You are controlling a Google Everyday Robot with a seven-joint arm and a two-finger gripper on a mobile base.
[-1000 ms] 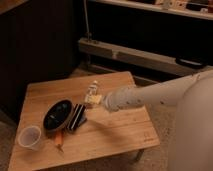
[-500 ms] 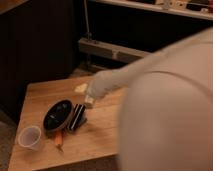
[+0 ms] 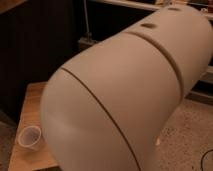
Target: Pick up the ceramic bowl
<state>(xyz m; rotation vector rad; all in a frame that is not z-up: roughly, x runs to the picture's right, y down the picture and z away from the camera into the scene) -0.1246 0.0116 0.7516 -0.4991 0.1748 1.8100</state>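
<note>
My white arm [image 3: 125,95] fills most of the camera view and blocks the table's middle. The ceramic bowl is hidden behind the arm. The gripper is out of view, also behind the arm. Only the small translucent plastic cup [image 3: 29,136] shows, standing upright on the wooden table [image 3: 31,100] at the lower left.
The wooden table's left part shows beside the arm. A dark cabinet front [image 3: 35,45] stands behind it. Speckled floor [image 3: 187,137] lies at the lower right. A metal rail [image 3: 86,25] runs upright at the back.
The arm has swung closer to the camera and now covers the bowl, the black ribbed object and the gripper, which were visible before.
</note>
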